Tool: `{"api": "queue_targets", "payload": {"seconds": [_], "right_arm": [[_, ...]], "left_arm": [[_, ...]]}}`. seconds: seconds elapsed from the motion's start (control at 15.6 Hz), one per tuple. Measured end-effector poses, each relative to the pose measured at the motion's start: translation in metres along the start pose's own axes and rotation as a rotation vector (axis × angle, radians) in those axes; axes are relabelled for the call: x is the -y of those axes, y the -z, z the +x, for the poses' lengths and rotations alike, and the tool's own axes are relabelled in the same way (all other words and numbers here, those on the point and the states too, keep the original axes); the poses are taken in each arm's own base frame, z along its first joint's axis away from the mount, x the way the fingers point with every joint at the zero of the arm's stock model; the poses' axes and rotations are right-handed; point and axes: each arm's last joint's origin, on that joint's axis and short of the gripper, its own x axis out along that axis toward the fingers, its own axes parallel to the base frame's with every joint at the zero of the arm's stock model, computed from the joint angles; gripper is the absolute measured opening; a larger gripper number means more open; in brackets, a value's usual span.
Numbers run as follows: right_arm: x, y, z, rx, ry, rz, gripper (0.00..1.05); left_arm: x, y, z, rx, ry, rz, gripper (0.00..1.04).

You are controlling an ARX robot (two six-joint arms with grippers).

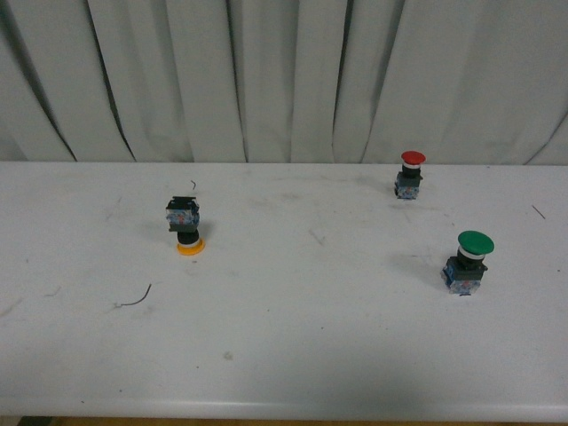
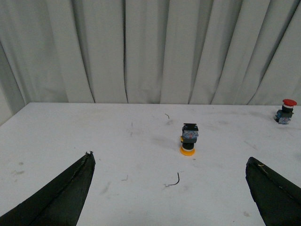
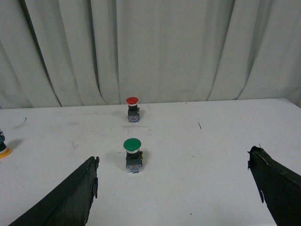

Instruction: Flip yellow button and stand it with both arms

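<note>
The yellow button (image 1: 185, 225) stands upside down on the white table (image 1: 293, 355), left of centre, its yellow cap on the table and its blue-grey block on top. It also shows in the left wrist view (image 2: 188, 139), ahead of my open, empty left gripper (image 2: 171, 160). In the right wrist view only the edge of its block and cap shows at the frame's border. My right gripper (image 3: 174, 162) is open and empty, well short of the buttons. Neither arm shows in the front view.
A green-capped button (image 1: 469, 263) stands upright at the right (image 3: 133, 154). A red-capped button (image 1: 409, 174) stands upright at the back right (image 3: 133, 108) (image 2: 285, 111). A thin dark wire scrap (image 1: 135, 300) lies near the yellow button. A grey curtain (image 1: 284, 71) hangs behind the table.
</note>
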Motion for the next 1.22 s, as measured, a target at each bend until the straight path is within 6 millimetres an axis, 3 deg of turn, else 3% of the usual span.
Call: {"api": "queue_targets", "payload": {"seconds": [1.03,1.16,1.22], "right_arm": [[0.0000,0.0000,0.0000,0.000,0.000,0.000,0.98],[0.0000,0.0000,0.0000,0.000,0.000,0.000,0.98],[0.0000,-0.0001,0.0000,0.001,0.000,0.000,0.98]], "left_arm": [[0.0001,0.0012,0.0000,-0.022,-0.010,-0.006,0.98],[0.0039,-0.0002,0.0020,-0.253,-0.168,-0.106,0.98],[0.0016,-0.0019,0.0058,-0.253,-0.258,-0.163,0.98]]}}
